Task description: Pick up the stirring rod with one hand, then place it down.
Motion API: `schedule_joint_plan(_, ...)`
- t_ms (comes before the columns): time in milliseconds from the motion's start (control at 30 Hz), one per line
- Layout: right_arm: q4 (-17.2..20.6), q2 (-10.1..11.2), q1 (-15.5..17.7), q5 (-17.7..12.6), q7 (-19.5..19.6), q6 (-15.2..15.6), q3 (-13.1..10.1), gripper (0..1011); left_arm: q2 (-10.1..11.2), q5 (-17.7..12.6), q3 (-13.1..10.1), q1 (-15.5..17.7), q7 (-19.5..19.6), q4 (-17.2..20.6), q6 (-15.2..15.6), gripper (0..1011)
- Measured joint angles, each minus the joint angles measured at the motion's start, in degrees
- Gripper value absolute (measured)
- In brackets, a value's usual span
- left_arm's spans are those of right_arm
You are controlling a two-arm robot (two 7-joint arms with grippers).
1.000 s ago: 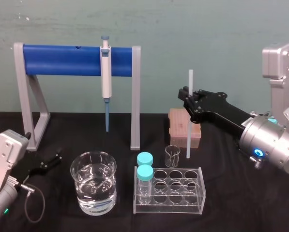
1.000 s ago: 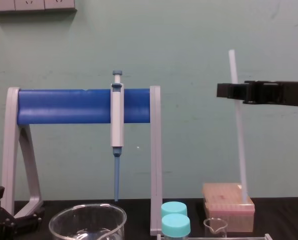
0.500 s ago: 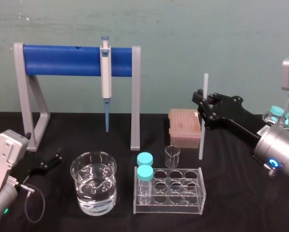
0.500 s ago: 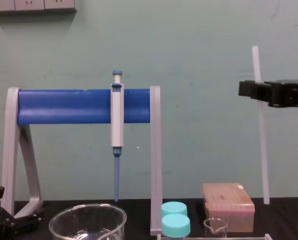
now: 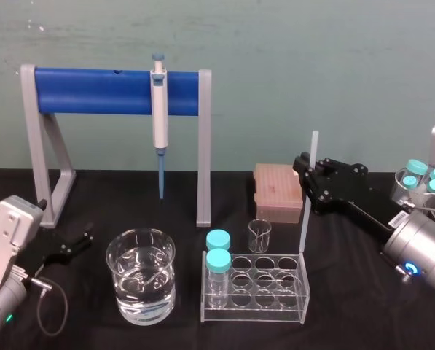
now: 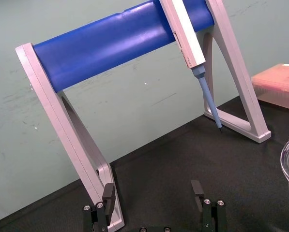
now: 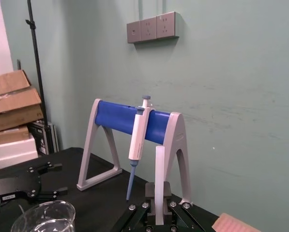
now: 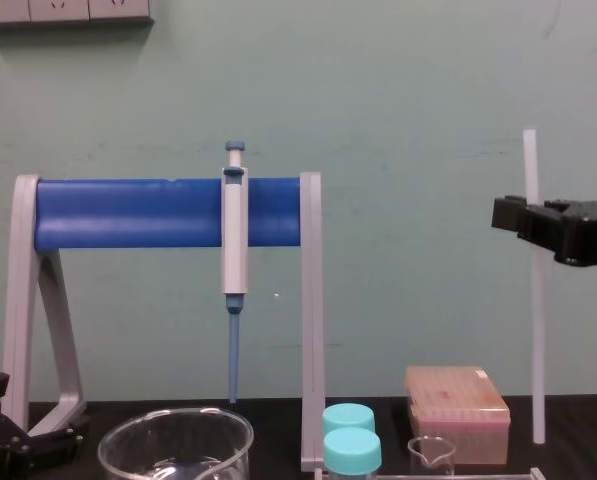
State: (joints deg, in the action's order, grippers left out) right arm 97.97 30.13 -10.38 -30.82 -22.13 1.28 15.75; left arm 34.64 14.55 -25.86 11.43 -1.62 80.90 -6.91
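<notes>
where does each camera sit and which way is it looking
Head: high, looking forward and down; both arms show, right gripper holding the stirring rod.
Chest: lower, looking level at the pipette stand; right gripper shows at right.
Left wrist: low, facing the stand; open left gripper in front.
Right wrist: behind the right gripper, facing the stand past the rod.
Shared: all four see the stand.

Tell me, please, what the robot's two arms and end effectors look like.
The right end effector is black and blocky, on a flat black link bearing a white label; behind it is a silver cylindrical wrist with a glowing blue ring. The left end effector is black too, on a silver-grey boxy housing with a looping grey cable and a green light.
</notes>
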Motion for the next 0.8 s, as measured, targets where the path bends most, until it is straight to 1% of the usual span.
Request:
schedule_joint_plan(133,-1.73,-0.88,0.06,0.00,-1.24,-1.87,-0.04,79,0.00,0.00,0.00,0.00,0.00,0.00,0.00,1005)
schedule_joint_plan(267,-2.85,-1.46,-0.31,0.42,-1.79,-2.62,0.18,78,0.00,0.00,0.00,0.00,0.00,0.00,0.00,1005)
schedule_joint_plan(500,-4.37,-2.29,-1.24,1.36,-2.55,-2.94,0.94,78,0.00,0.00,0.00,0.00,0.00,0.00,0.00,1004)
schedule_joint_plan(800,-6.40,-3.17,-1.91,1.60,-3.41,-3.44,1.54,78,0.00,0.00,0.00,0.00,0.00,0.00,0.00,1005)
